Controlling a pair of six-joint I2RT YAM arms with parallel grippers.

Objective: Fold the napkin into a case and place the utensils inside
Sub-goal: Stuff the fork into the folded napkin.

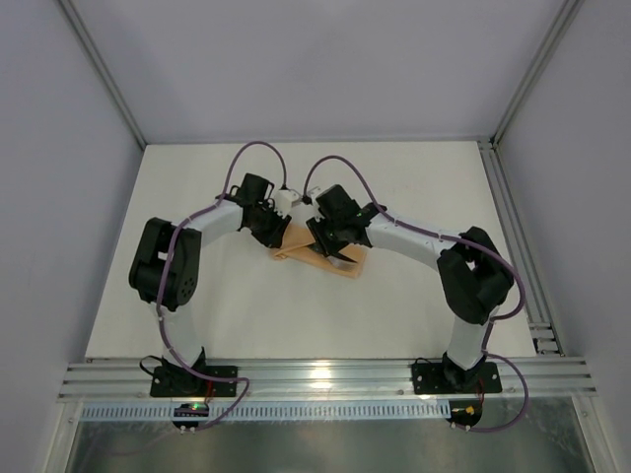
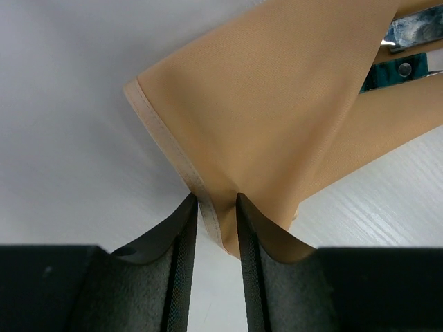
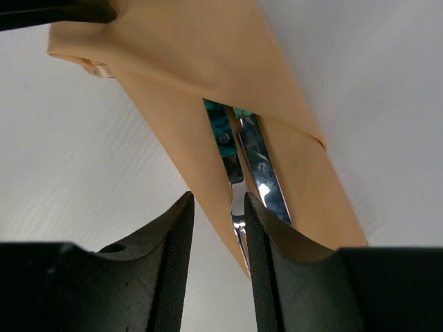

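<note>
The peach-orange napkin [image 1: 320, 258] lies folded into a narrow case at mid-table, with both grippers over it. In the left wrist view my left gripper [image 2: 218, 200] stands open, a hemmed corner of the napkin [image 2: 277, 104] lying loose between its jaws. In the right wrist view the knife [image 3: 261, 166] and the fork [image 3: 230, 149] lie tucked under the napkin flap [image 3: 201, 48], teal handles in, silver ends out. My right gripper [image 3: 218, 197] is open, its jaws either side of the fork's silver end and the napkin's edge. One teal handle [image 2: 394, 72] also shows in the left wrist view.
The white table [image 1: 414, 187] spreads around the napkin. A metal rail [image 1: 325, 374] runs along the near edge and another [image 1: 513, 236] down the right side. Grey walls close in the back and sides.
</note>
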